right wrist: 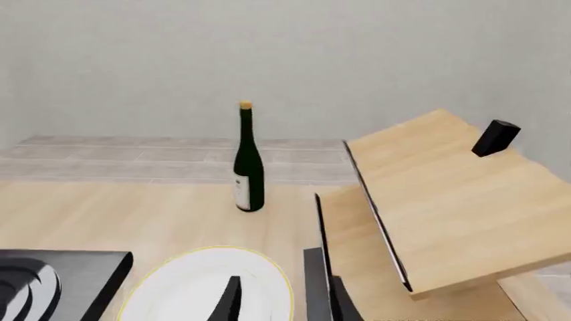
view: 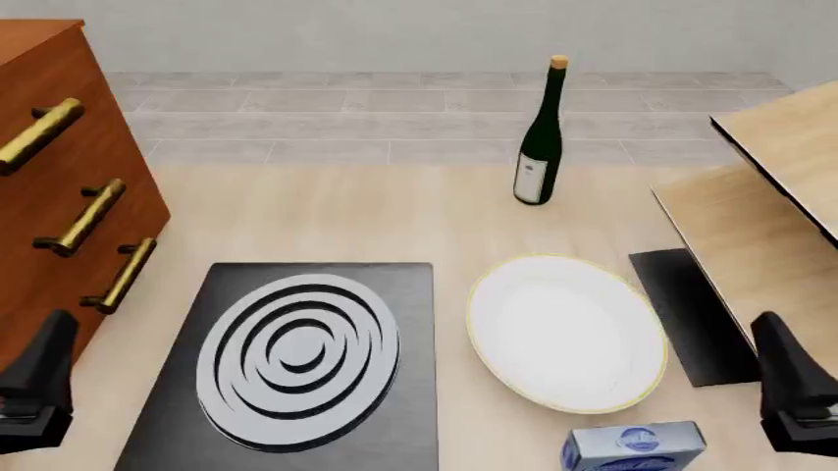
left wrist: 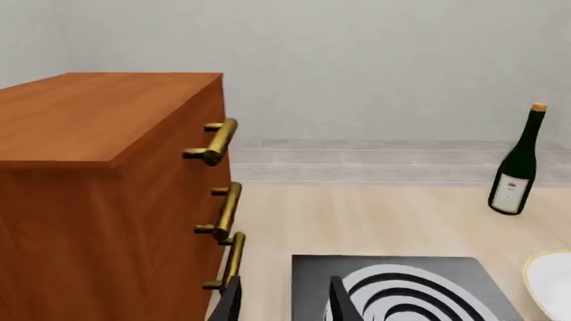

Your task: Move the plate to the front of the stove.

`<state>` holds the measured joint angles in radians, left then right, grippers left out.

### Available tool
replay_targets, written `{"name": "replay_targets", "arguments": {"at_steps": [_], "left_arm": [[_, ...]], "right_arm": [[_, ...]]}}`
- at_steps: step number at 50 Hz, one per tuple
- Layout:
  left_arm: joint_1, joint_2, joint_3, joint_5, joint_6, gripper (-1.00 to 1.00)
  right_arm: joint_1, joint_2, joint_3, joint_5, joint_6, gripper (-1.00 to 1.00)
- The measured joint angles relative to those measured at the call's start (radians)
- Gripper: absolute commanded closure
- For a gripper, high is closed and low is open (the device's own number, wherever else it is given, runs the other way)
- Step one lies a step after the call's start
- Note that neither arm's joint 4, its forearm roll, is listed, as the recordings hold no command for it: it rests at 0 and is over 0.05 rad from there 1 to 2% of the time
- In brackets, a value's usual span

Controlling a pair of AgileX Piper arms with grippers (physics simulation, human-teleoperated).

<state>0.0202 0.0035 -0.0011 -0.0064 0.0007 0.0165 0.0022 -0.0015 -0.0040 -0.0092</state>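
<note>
Left hand (view: 37, 388): near left, beside stove (view: 298, 363), fingers apart, empty.
Right hand (view: 796, 388): near right, open, right of plate (view: 566, 331).

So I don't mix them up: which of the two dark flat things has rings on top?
The stove, left of the plate; the narrow black mat on the plate's right is plain.

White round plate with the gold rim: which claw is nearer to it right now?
Right. The right claw sits just off the white round plate's right edge; the left claw is beyond the dark ringed stove.
</note>
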Motion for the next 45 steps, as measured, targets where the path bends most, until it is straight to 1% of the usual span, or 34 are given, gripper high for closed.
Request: {"name": "replay_targets", "arguments": {"at_steps": [7,16,22,26,32,38,45], "left_arm": [[-0.006,0.007,0.000,-0.008,0.004,-1.00],[-0.014,0.001,-0.001,-0.026,0.038,-1.00],[-0.024,0.000,-0.036,-0.015,0.046,-1.00],[-0.049,-0.001,-0.097,0.014,0.064,-1.00],[-0.107,0.023,-0.214,0.065,0.101,-1.00],[-0.176,0.094,-0.325,0.076,0.150,-1.00],[-0.270,0.198,-0.449,0.067,0.225,-1.00]], "right_arm": [[-0.007,0.002,-0.001,0.001,0.008,-1.00],[-0.011,0.002,-0.002,0.000,0.013,-1.00],[-0.011,0.002,-0.003,0.000,0.015,-1.00],[-0.012,0.002,-0.003,0.000,0.016,-1.00],[-0.012,0.001,-0.003,-0.001,0.017,-1.00],[-0.012,0.001,-0.003,-0.001,0.017,-1.00],[-0.012,0.001,-0.003,-0.001,0.017,-1.00]]}}
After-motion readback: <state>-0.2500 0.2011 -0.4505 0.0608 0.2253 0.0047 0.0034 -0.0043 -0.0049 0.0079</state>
